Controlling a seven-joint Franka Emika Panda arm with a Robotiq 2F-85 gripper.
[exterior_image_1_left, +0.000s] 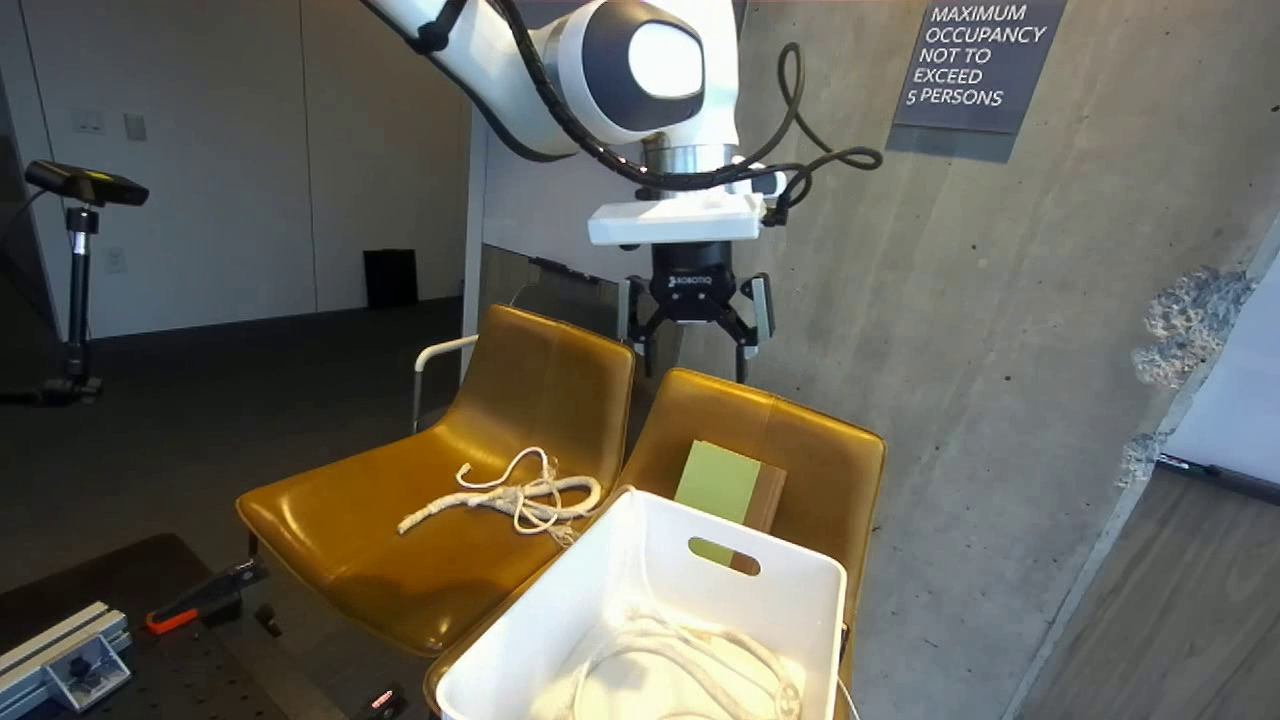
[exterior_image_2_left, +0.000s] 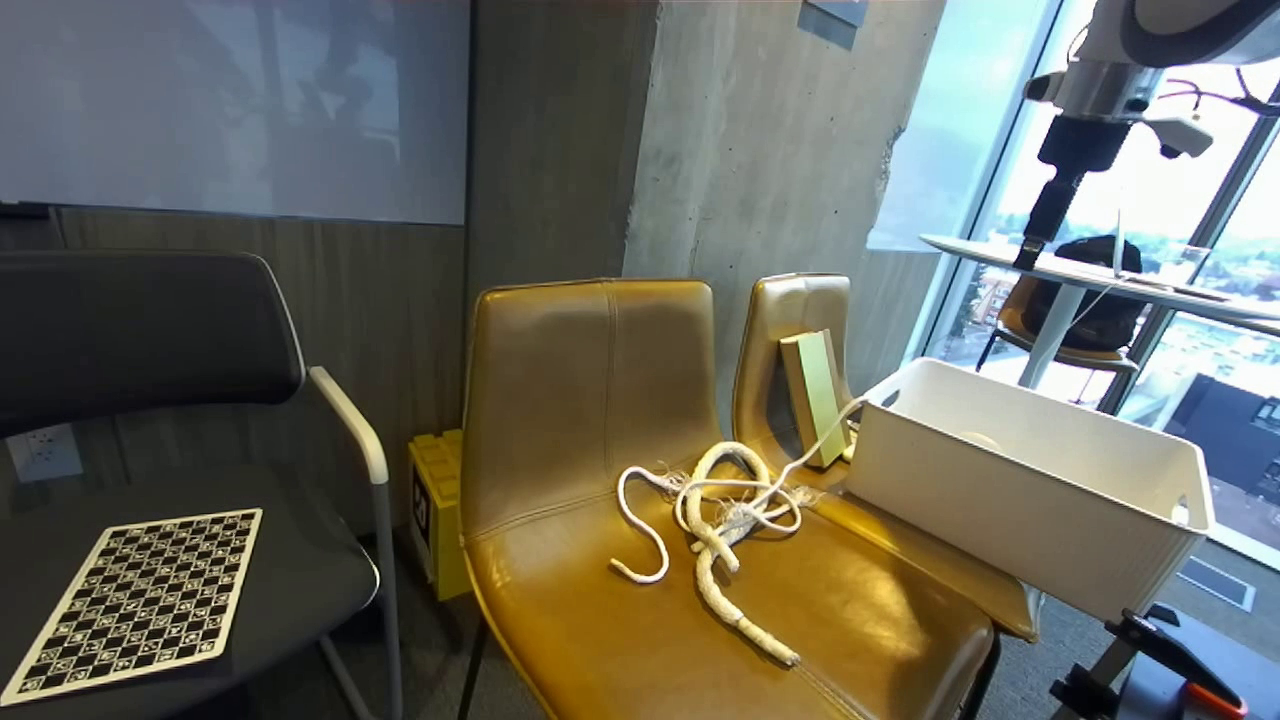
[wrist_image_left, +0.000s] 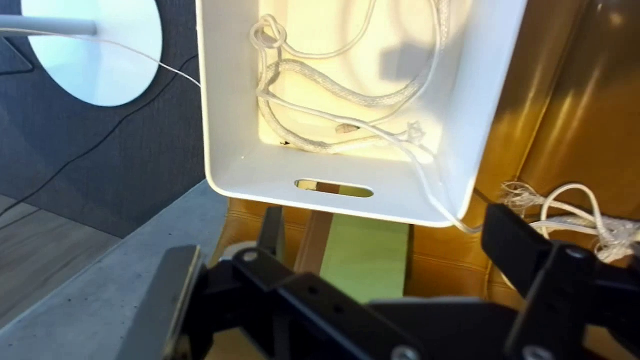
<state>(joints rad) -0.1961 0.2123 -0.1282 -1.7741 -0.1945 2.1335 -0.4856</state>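
Off-white braided rope length (wrist_image_left: 370, 101): loosely looped on the bottom of the white rectangular plastic bin (exterior_image_2_left: 1010, 520).
Tangled off-white rope bundle (exterior_image_2_left: 738, 518): lies on the seat of the left tan leather-look chair (exterior_image_2_left: 600, 420).
Thin white strand (wrist_image_left: 425, 185): runs from inside, over the bin's far left corner, toward the bundle.
Rope's progress: seemingly partial; one length inside, the bundle left outside.
Black two-fingered hand (exterior_image_1_left: 695, 370): fingers spread apart, nothing between them, hanging higher than rope and bin, touching neither.
Right tan leather-look chair (exterior_image_1_left: 840, 450): bears the bin; a flat green-and-brown block (exterior_image_1_left: 718, 480) leans against its backrest on the far side.
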